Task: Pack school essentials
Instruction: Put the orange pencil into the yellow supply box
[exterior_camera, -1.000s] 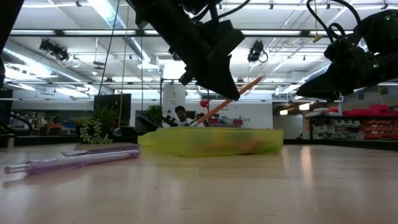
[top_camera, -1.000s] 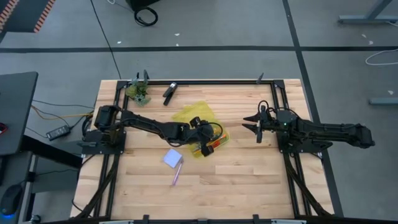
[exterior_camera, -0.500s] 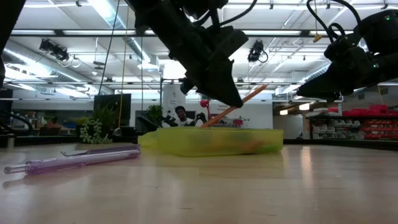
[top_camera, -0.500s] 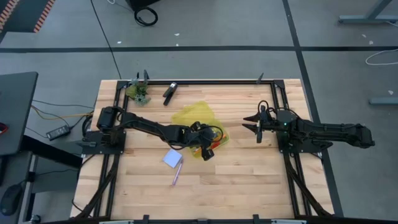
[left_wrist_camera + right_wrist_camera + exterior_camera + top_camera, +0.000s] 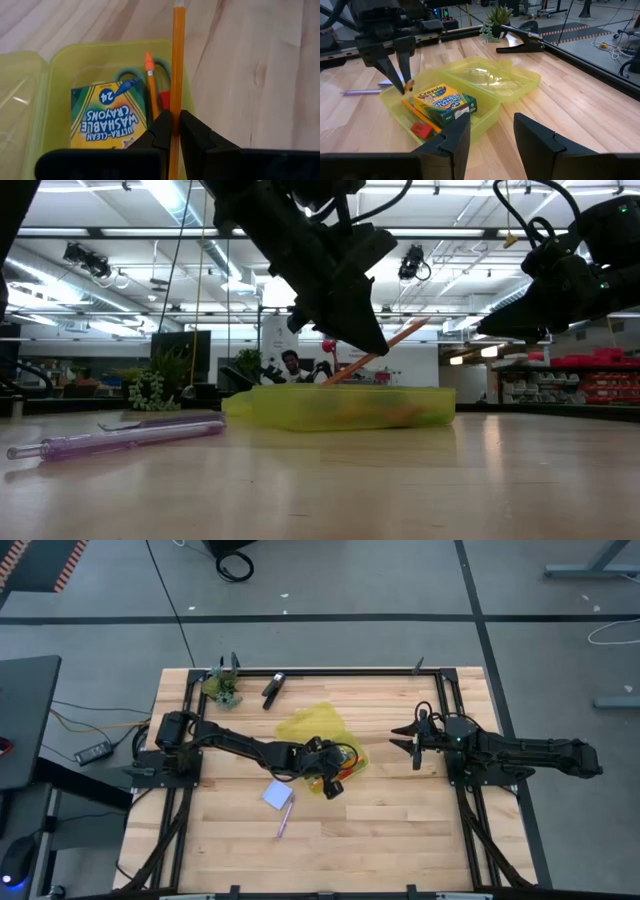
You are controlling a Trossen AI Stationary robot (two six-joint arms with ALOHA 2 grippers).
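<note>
My left gripper (image 5: 326, 768) (image 5: 372, 340) hangs over the open translucent yellow case (image 5: 322, 746) (image 5: 447, 107), shut on a thin orange pencil (image 5: 176, 60) (image 5: 395, 337). In the case lie the yellow-green crayon box (image 5: 107, 116) (image 5: 446, 104), a second orange pencil (image 5: 150, 85), the red eraser (image 5: 421, 130) and dark scissor handles (image 5: 162, 67). The pale note pad (image 5: 277, 794) and the pink pencil (image 5: 285, 818) (image 5: 120, 438) lie flat on the table near the case. My right gripper (image 5: 411, 744) (image 5: 492, 137) waits open at the table's right. My left gripper pinches the orange pencil's shaft (image 5: 174, 117) between its two fingertips (image 5: 192, 131). It comes from above, slanting, and the fingers lie across the pencil. The pencil is tilted, its upper end (image 5: 422, 319) above the case and its lower end hidden behind the case wall.
A black clip (image 5: 273, 688) (image 5: 520, 44) and a small plant (image 5: 222, 688) sit at the far edge. The case's lid (image 5: 495, 77) lies open toward the far side. Bare wood spreads between the case and my right gripper and along the near side.
My left gripper has sunk slightly toward the case, carrying the orange pencil down with it; the pencil stays tilted in the same hold. My right arm has kept still.
</note>
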